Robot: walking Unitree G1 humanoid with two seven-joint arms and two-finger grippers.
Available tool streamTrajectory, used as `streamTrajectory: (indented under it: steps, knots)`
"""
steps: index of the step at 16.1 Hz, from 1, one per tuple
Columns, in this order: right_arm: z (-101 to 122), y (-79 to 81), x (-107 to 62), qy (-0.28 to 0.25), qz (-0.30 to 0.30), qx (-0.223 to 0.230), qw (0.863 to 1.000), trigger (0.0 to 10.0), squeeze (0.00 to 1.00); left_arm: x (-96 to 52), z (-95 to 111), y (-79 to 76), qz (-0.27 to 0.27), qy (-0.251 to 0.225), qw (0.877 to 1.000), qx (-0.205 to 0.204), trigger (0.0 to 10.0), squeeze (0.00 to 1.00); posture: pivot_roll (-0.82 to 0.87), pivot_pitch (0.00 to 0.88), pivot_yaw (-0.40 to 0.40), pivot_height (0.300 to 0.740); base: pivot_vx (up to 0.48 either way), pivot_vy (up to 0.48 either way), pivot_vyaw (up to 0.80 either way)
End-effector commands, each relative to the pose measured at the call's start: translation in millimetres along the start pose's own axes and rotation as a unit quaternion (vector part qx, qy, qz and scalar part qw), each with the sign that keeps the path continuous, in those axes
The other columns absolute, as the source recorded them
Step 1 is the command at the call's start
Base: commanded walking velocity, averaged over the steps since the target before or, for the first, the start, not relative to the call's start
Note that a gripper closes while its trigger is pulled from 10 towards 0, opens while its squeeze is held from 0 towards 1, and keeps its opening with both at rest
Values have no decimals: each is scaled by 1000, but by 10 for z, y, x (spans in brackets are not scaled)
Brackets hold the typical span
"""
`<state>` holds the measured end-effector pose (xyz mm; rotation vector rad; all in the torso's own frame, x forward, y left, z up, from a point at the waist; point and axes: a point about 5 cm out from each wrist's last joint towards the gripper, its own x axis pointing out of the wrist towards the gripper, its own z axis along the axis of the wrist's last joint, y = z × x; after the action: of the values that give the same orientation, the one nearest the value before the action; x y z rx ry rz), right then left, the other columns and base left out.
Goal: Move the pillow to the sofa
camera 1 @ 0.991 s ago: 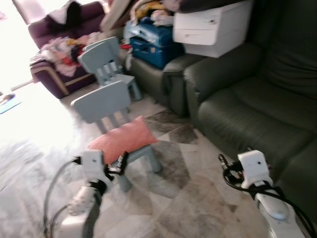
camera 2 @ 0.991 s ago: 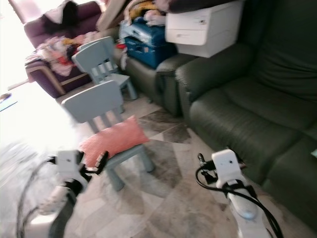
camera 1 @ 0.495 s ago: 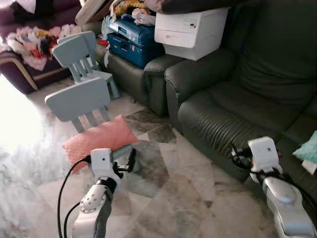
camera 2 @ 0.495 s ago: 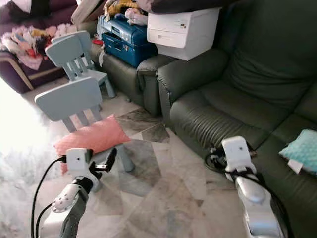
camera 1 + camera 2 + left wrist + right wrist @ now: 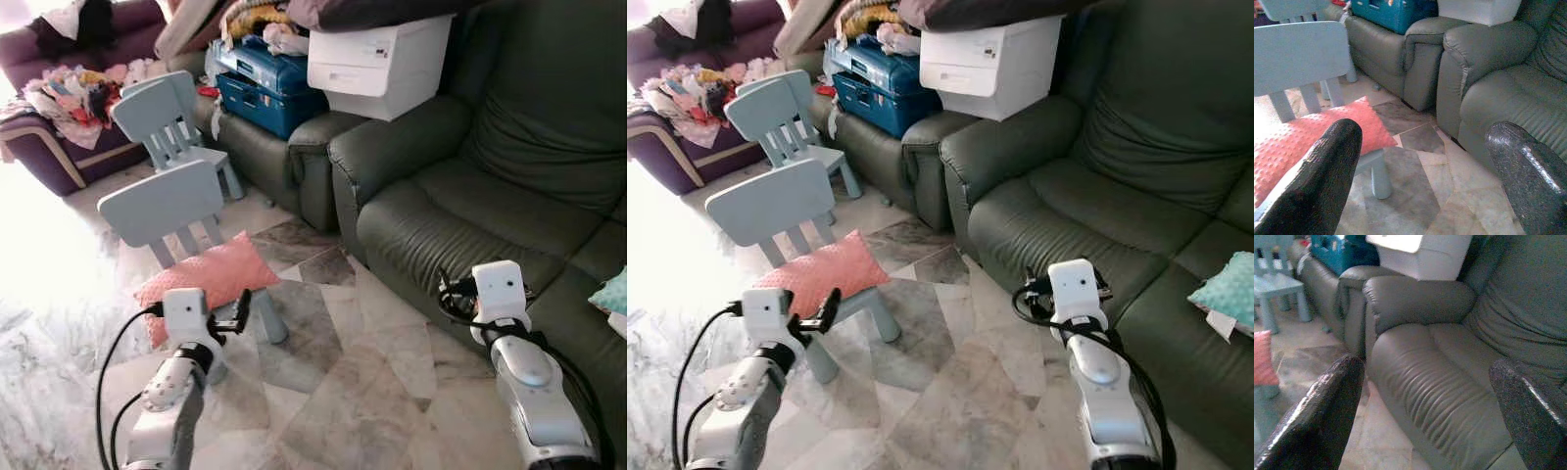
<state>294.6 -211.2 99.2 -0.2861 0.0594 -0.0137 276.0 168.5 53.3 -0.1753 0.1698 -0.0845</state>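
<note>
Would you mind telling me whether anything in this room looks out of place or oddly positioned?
Yes. A pink pillow lies on the seat of a small blue chair, overhanging its edge. A white storage box and a blue case are stacked on the dark green sofa rather than on a shelf.

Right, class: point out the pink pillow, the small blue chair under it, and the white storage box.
pink pillow [image 5: 201, 281], left eye view, middle of its top.
small blue chair [image 5: 162, 203], left eye view, backrest.
white storage box, left eye view, front face.

A home living room: green leather sofa [image 5: 490, 206], child's chairs [image 5: 167, 201], clutter.
</note>
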Motion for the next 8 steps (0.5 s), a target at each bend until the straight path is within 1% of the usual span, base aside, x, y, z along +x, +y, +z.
streamTrajectory:
  steps: [1,2,3,4,5,7,8]
  knots:
    - [54,54,66,-11,-3,15,1000,10000,0,-7,57,125,22,-12,1000,4,10000,0,-309,0,118,740,0,0,0]
    - [102,103,119,-18,-2,22,1000,10000,0,-8,82,180,42,-19,999,1,10000,0,-304,0,121,740,0,0,0]
    - [139,132,148,-22,0,28,999,10000,0,-4,113,190,49,-26,998,-3,10000,0,-298,0,124,740,0,0,0]
    - [178,165,170,-30,6,32,999,10000,0,1,147,188,49,-32,998,-5,10000,0,-285,0,113,740,0,0,0]
    - [213,224,203,-35,19,35,999,10000,0,-7,163,181,45,-36,998,3,10000,0,-259,0,91,740,0,0,0]
    - [228,335,231,-38,43,37,998,10000,0,-80,170,243,63,-43,997,5,10000,0,-221,0,79,740,0,0,0]
    - [240,432,241,-40,60,47,996,10000,0,-165,178,274,82,-48,995,0,10000,0,-191,0,83,740,0,0,0]
